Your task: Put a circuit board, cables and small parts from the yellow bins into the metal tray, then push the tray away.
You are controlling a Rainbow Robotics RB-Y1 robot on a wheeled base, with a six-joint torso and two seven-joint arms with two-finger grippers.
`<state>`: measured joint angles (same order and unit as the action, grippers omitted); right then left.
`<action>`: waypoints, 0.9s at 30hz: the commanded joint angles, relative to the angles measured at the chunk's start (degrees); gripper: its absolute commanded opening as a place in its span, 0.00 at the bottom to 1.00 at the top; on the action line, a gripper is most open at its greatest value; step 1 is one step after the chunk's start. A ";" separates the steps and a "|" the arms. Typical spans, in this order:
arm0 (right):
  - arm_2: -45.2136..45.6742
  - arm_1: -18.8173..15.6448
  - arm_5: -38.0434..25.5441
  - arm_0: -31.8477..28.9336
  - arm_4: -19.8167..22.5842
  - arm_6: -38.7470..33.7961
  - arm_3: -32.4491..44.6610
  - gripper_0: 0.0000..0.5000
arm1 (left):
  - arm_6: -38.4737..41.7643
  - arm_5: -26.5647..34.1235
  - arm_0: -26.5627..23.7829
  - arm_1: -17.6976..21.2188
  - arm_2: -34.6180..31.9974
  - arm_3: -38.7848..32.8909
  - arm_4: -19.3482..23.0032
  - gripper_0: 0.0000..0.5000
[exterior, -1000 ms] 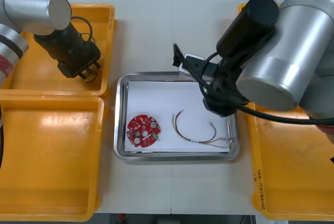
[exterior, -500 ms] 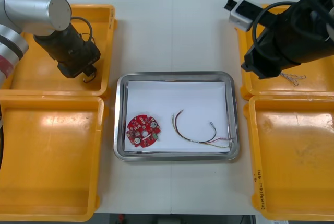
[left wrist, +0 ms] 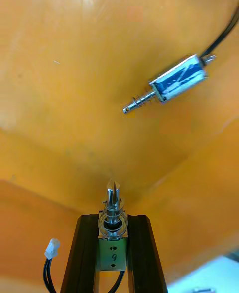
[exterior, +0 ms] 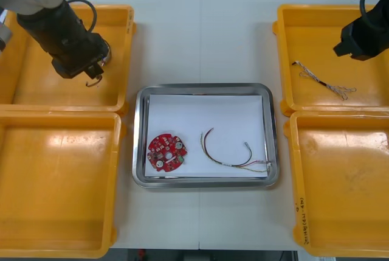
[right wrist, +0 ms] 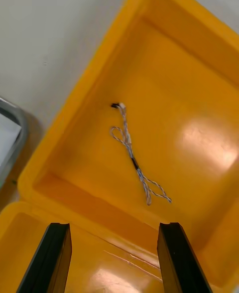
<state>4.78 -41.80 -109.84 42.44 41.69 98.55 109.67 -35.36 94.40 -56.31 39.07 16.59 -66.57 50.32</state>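
Front view: metal tray at middle of bench, holding red circuit board and red and yellow cable. Left end effector over far left yellow bin; right end effector over far right yellow bin.

Right wrist view: fingers wide apart, nothing between them. Twisted blue and white cable lies on bin floor beyond them.

Left wrist view: fingers clamped on small metal part trailing black cable. Second metal part lies loose in bin beyond.

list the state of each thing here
left gripper: shut on small metal part, over far left yellow bin
right gripper: open, above far right yellow bin
twisted blue and white cable: lying in that bin
shiny metal tray: holds round red circuit board and red and yellow cable
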 commanded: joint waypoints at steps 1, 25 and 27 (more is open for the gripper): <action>3.93 -2.85 -0.16 2.04 -2.66 1.91 -2.44 1.00 | -3.14 3.77 0.59 4.53 -2.61 -6.64 -0.83 0.00; 7.88 -2.85 -0.16 4.76 -6.62 9.21 -22.04 1.00 | -0.77 15.60 0.59 2.95 -4.02 -30.90 1.98 0.00; 7.71 -2.15 -0.16 5.90 -6.79 9.82 -23.89 1.00 | -0.50 15.60 0.59 2.24 -3.23 -32.57 2.15 0.00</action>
<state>11.17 -43.14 -109.84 43.87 35.18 106.23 87.55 -35.35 109.41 -56.09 42.52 13.90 -95.91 51.75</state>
